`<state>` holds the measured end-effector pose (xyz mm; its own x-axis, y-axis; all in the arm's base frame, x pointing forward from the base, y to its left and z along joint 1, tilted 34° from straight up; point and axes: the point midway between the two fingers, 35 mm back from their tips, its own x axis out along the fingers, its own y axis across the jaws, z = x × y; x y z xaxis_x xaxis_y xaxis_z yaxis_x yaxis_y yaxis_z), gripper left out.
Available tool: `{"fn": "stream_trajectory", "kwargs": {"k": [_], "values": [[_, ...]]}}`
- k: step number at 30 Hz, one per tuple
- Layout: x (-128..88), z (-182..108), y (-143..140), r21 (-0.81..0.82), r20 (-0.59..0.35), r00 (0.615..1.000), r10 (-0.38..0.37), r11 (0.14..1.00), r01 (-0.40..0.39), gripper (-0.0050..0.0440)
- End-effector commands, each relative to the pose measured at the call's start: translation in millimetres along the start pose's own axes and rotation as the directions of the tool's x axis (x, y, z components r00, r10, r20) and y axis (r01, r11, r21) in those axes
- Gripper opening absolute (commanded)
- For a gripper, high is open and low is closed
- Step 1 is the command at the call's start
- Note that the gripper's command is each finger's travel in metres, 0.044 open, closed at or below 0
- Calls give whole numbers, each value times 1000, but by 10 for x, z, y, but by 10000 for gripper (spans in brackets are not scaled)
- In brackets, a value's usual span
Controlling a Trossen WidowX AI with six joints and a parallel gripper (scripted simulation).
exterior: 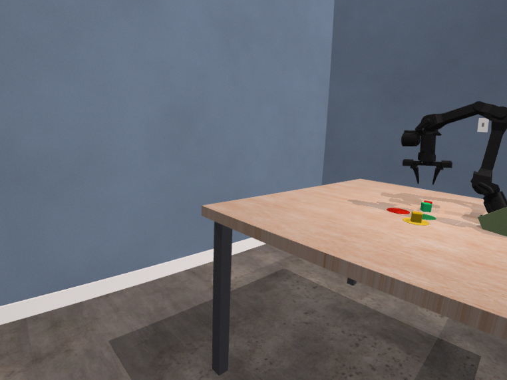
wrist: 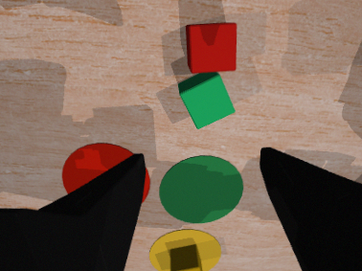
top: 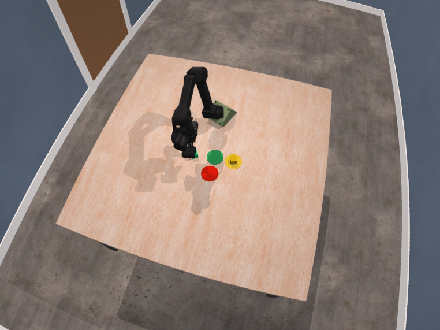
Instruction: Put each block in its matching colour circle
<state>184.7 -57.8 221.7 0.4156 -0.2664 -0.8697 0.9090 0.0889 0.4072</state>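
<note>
The tool [exterior: 426, 181] was seen hanging above the bench [exterior: 321, 227], its two dark fingers pointed downward and spread moderately apart, with nothing held between them. In the exterior view a clear gap was shown between the fingertips and the blocks beneath.

In the wrist view the green circle [wrist: 201, 189] was framed between the two fingers. Beyond it the green block [wrist: 207, 100] was seen lying on bare wood, turned at an angle and wholly outside its circle. The red block [wrist: 212, 47] was placed just past the green block, very close to it, whether touching could not be told, and it too lay on bare wood. The red circle [wrist: 91, 167] was found beside the green circle and was partly hidden by one finger. The yellow circle [wrist: 186, 252] was seen at the lower edge of that view, with the yellow block [wrist: 184, 258] sitting inside it.

In the top view the green block [top: 195, 154] was only partly visible beside the tool, while the yellow block [top: 232, 160] was shown within the yellow circle [top: 233, 161]. The arm [top: 190, 98] was seen rising from a green base plate [top: 229, 114] on the bench and folding over toward the blocks. A brown door [top: 88, 21] was visible in the wall beyond.
</note>
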Motion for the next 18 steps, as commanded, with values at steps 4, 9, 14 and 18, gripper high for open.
{"fn": "stream_trajectory", "kwargs": {"k": [4,9,14,18], "values": [[-135,300,-175,0,31,997,69,998,-69,265],[-185,376,-229,-5,57,995,86,996,-86,265],[235,403,-184,-5,46,997,68,998,-68,265],[418,406,-184,-5,46,997,68,998,-68,265]]}}
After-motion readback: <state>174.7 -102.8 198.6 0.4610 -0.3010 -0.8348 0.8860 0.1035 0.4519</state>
